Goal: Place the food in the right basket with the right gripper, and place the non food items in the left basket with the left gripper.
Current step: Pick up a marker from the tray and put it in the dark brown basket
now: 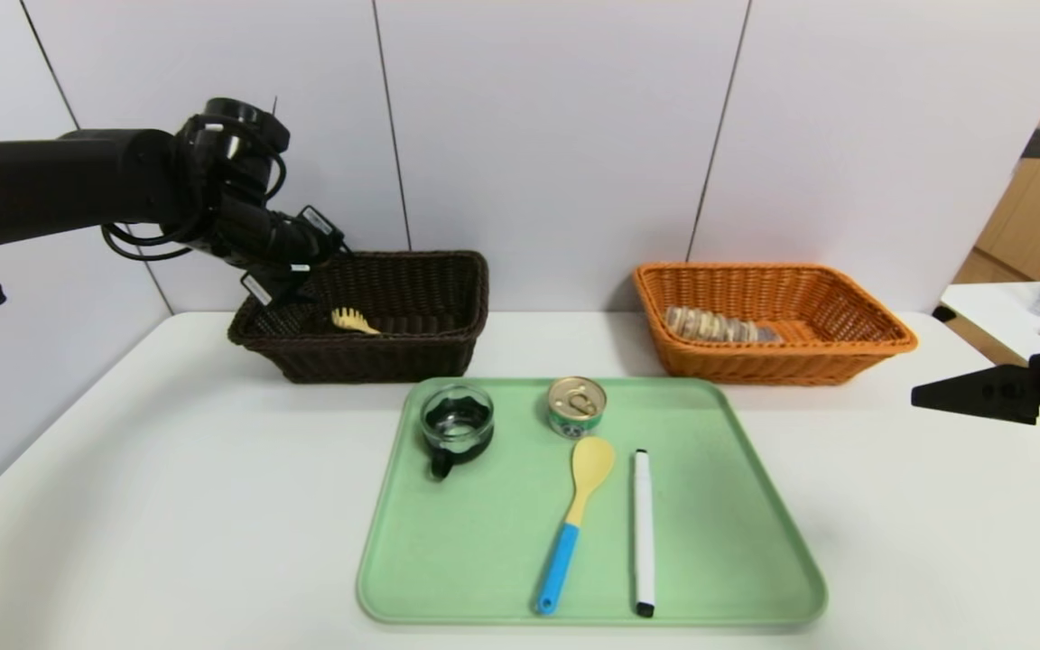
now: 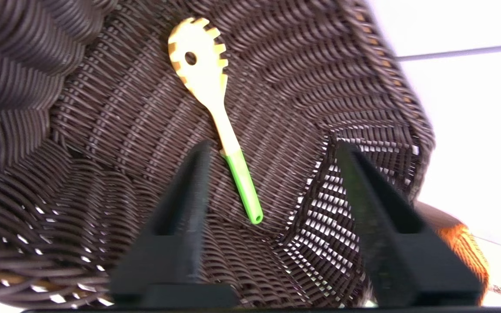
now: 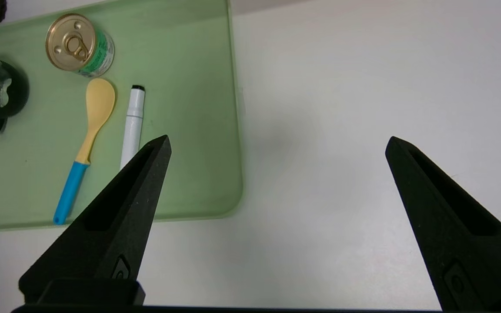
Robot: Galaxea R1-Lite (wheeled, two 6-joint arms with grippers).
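Tray: we see the spoon, marker, cup and tin waiting, unsorted.
Right gripper: wide open, empty, moving beside the tray.
Left gripper: spread open, empty, over the dark basket, pasta fork lying inside.
Orange basket: bread lies inside.

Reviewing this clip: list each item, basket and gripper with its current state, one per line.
pasta fork: lying in the dark basket
bread loaf: lying in the orange basket
tin: upright on the tray, lid sealed
glass cup: upright on tray
spoon: flat on tray
marker: flat on tray
left gripper: open, over dark basket
right gripper: open, empty
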